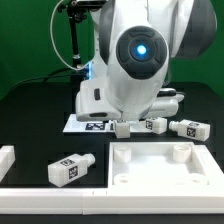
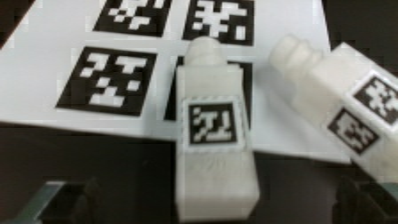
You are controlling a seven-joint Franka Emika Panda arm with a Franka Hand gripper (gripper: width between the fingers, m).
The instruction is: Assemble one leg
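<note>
Right now the gripper (image 2: 210, 203) hangs over a leg (image 2: 210, 125), its dim fingers (image 2: 57, 205) spread wide to either side and touching nothing. That leg lies partly on the marker board (image 2: 80, 70), with a 2nd leg (image 2: 347, 95) just beside it. At the exterior view's centre 3 legs sit in a row; a 4th leg (image 1: 70, 170) lies lower left, and the panel (image 1: 150, 152) lower right.
</note>
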